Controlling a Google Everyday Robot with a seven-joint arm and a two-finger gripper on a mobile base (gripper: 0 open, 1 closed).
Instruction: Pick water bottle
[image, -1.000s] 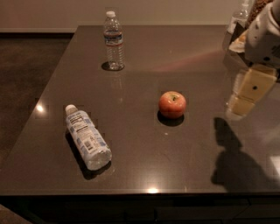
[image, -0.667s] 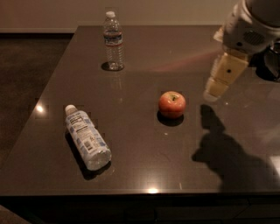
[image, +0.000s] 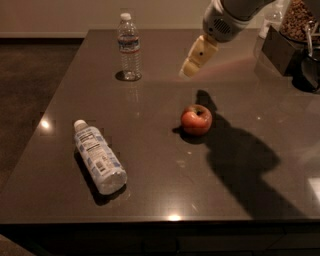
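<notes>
The water bottle (image: 129, 46) stands upright at the far left of the dark table (image: 150, 200). It is slim, clear and ribbed, with a white cap and a narrow blue-and-red label band. My gripper (image: 192, 62) hangs above the table, to the right of the bottle and apart from it, beyond the apple. It holds nothing that I can see.
A fatter bottle (image: 99, 157) with a white-and-blue printed label lies on its side at the front left. A red apple (image: 196, 120) sits mid-table. Dark containers (image: 287, 45) stand at the far right corner. The arm's shadow falls right of the apple.
My gripper has moved left and farther back over the table, from the right edge toward the water bottle. The objects on the table have not moved.
</notes>
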